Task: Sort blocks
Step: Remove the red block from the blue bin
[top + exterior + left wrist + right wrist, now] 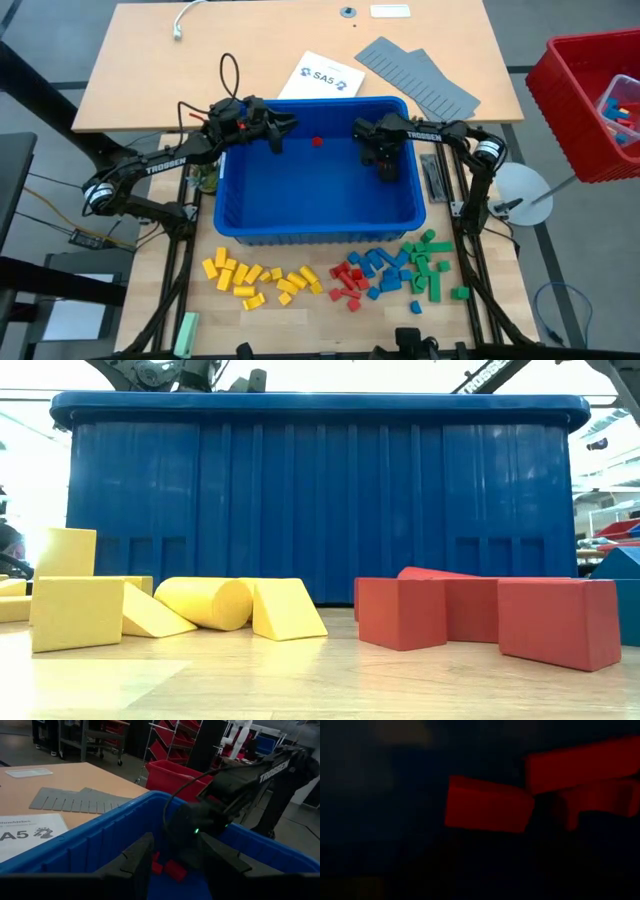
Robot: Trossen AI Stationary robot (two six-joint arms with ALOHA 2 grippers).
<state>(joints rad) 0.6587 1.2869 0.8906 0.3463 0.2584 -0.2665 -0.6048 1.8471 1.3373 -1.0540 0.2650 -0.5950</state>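
The right wrist view is almost all dark; only two or three red blocks (487, 810) show, blurred, and the one at the upper right is cut by the frame edge. The fingers of this arm cannot be made out there.

In the high view the right gripper (385, 165) points down into the blue bin (232, 190), and its fingertips are hidden under its own body. The red crate (575, 100) at the upper right is cut by the edge.

In the low view the bin wall hides the whole inside of the bin, and both arms show only as dark parts at the top edge.
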